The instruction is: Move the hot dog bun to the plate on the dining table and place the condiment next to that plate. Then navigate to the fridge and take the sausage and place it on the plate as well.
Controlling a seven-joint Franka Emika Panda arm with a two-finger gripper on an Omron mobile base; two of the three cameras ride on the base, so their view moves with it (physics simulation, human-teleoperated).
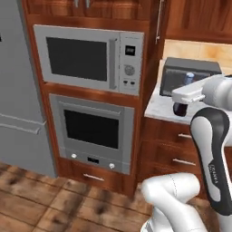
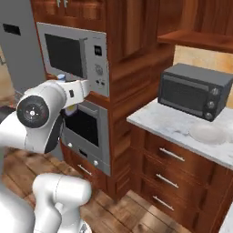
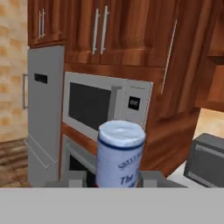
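Note:
My gripper [image 3: 114, 181] is shut on the condiment [image 3: 120, 154], a bottle with a pale bluish-grey cap that stands upright between the fingers. In the left base view the gripper [image 1: 181, 102] hangs in front of the counter. The condiment's cap [image 1: 189, 78] pokes above the hand and its dark base [image 1: 180, 109] shows below. From the right, the cap [image 2: 61, 77] peeks over the white forearm. The tall grey fridge [image 1: 18, 95] stands shut at the far left. The hot dog bun, plate, dining table and sausage are out of view.
A built-in microwave [image 1: 88, 59] sits above an oven [image 1: 93, 131] in a wooden cabinet column. To the right, a marble counter [image 2: 168, 125] with drawers carries a dark toaster oven [image 2: 193, 93] and a small plain white dish [image 2: 207, 133]. Wooden floor lies below.

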